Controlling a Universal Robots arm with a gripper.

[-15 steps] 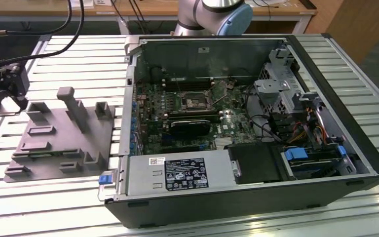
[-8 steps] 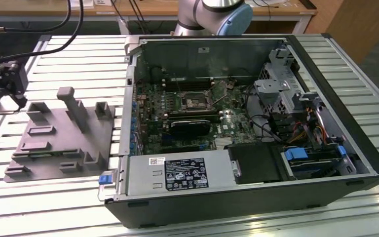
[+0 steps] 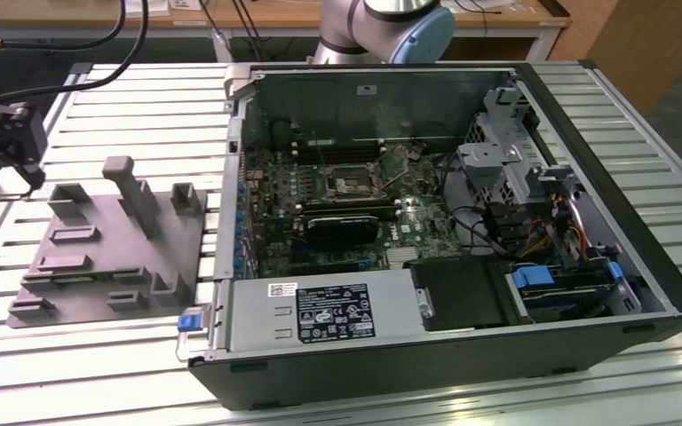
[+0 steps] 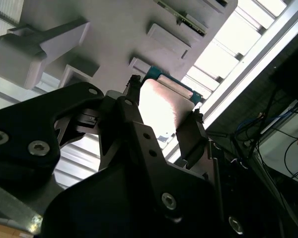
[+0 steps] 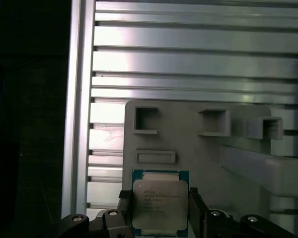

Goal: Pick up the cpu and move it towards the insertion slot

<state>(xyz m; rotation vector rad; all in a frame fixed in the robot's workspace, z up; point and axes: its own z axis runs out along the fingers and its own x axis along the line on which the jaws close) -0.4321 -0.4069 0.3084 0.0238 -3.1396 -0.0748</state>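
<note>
The gripper [image 4: 165, 101] pinches the cpu [image 5: 160, 202] between its 2 fingers [image 5: 195, 206] above the grey fixture [image 5: 198, 144], well apart from the insertion slot [image 3: 353, 184]. The edge-hold looks shallow, perhaps; a jolt could tilt or drop it.

Table [image 3: 104, 373]: 1 fixture [image 3: 104, 257] on the exterior view's left, 1 open computer case [image 3: 436, 373] just beside it on the right. In the case: insertion slot [image 3: 353, 184] mid-board, fan shroud [image 3: 344, 229] just before it, power supply [image 3: 317, 312] nearest the camera. Gripper [image 3: 15, 173] at the fixture's left edge; cpu [image 5: 160, 203] between its 2 fingers [image 5: 123, 201].
</note>
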